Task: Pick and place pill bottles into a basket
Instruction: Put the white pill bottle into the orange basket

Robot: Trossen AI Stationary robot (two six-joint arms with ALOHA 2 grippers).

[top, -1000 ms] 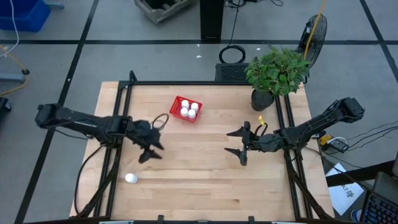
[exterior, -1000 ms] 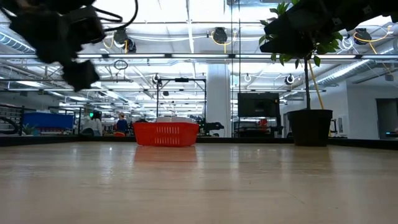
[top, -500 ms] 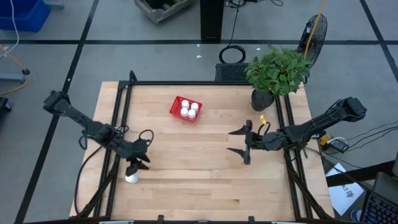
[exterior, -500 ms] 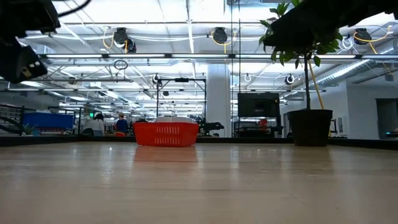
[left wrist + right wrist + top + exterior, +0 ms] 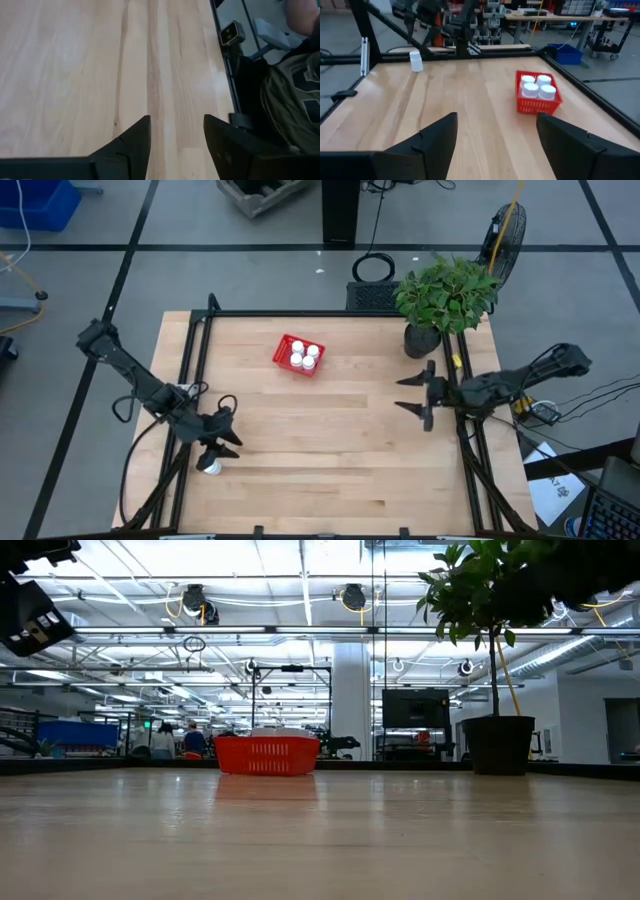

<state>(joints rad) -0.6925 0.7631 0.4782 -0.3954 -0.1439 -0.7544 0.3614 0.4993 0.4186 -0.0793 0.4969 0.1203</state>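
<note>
One white pill bottle (image 5: 209, 467) stands upright on the table near its left front; it also shows in the right wrist view (image 5: 416, 61). The red basket (image 5: 300, 355) sits at the far middle on its base and holds several white bottles (image 5: 536, 85); it also shows in the low view (image 5: 267, 754). My left gripper (image 5: 226, 440) is open and empty, just to the far right of the loose bottle, which does not show between its fingers in the left wrist view (image 5: 175, 142). My right gripper (image 5: 420, 395) is open and empty at the table's right side.
A potted plant in a black pot (image 5: 424, 337) stands at the far right corner. A black frame rail (image 5: 195, 380) runs along the table's left side and another (image 5: 462, 380) along its right. Bare wood lies between the loose bottle and the basket.
My left gripper has moved toward the table's near left, above and beside the loose bottle, and stays open. My right gripper has drawn back toward the table's right edge and a little toward the far edge, still open. The bottles and the basket have not moved.
</note>
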